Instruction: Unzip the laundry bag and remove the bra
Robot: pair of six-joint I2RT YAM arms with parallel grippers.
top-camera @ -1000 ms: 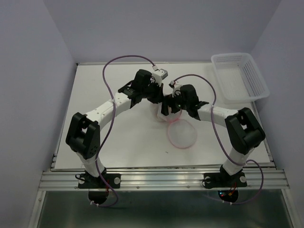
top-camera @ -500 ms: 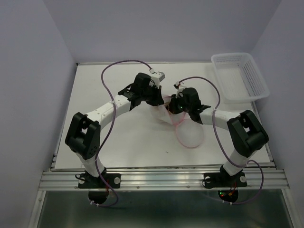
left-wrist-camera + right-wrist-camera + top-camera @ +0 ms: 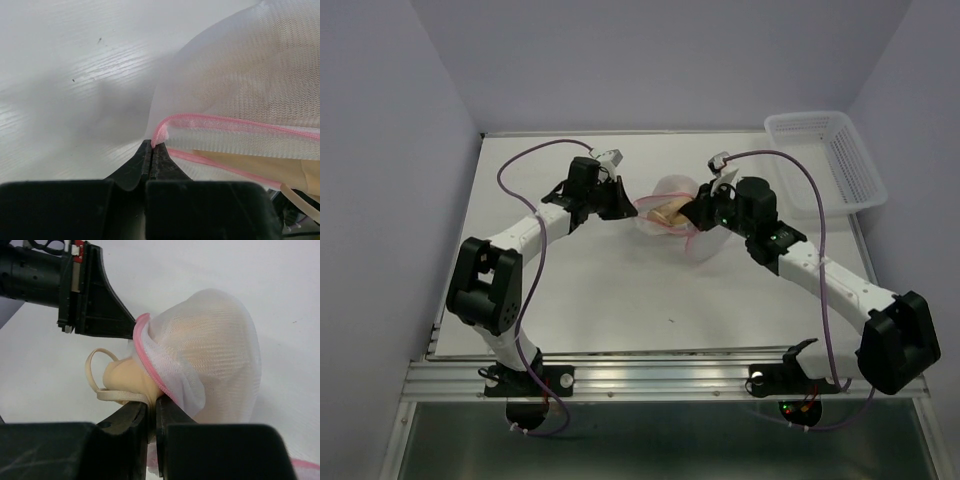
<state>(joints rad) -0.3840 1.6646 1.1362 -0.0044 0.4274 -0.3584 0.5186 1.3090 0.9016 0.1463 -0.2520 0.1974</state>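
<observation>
Both arms reach over the white worktop point(image 3: 590, 290) toward its far middle. The left arm point(image 3: 535, 228) angles in from the near left corner, and the right arm point(image 3: 820, 275) stretches long from the near right corner. A white lattice basket point(image 3: 860, 170) sits at the far right corner, well apart from them. The laundry bag point(image 3: 215, 350) is held between the two wrists, away from every edge, with bare worktop on its near and left sides. The bra point(image 3: 122, 377) bulges out of the bag's mouth, one strap looped free. The left gripper point(image 3: 151, 150) is pressed together on the pink zipper rim point(image 3: 225, 122). The right gripper point(image 3: 151, 410) pinches the bra opposite it.
</observation>
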